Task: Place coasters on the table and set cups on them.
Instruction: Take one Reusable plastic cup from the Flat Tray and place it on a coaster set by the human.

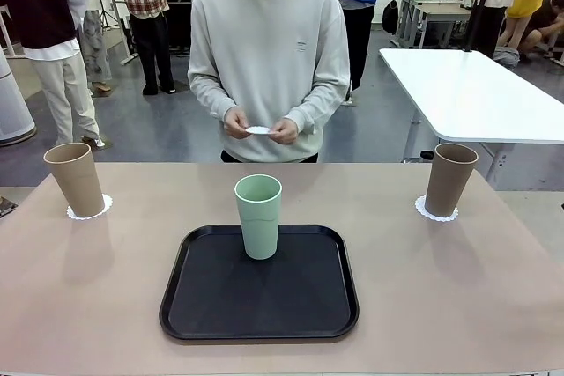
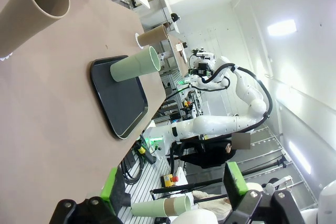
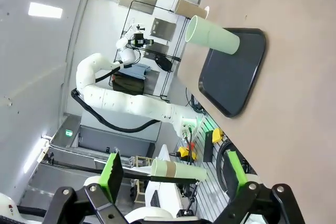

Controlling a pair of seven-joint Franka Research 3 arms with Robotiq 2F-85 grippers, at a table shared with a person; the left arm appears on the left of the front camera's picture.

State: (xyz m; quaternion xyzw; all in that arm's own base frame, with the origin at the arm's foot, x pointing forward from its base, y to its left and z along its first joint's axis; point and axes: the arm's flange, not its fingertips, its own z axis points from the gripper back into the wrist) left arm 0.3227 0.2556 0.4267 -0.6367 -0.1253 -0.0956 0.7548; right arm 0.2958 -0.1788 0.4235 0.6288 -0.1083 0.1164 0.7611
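Left tan cup (image 1: 76, 179) and right tan cup (image 1: 450, 179) set on doilies (image 1: 89, 210); mint cup (image 1: 258, 216) on black tray (image 1: 203, 305) seemingly awaits third doily (image 1: 258, 130), in person's fingers, laid on bench (image 1: 458, 288); left hand (image 2: 172, 184), right hand (image 3: 173, 174) released, empty.

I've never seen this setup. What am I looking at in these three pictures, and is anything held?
The front view looks across a beige tabletop at a person. The other two come from cameras on the white robot arms' wrists, each looking along its own black gripper with green pads: the left gripper and right gripper both stand open and empty. A pale mint green tumbler stands on a black rounded-square tray. Two tan-brown tumblers stand on white lacy paper doilies, one at each side. The person's hands hold a third doily.
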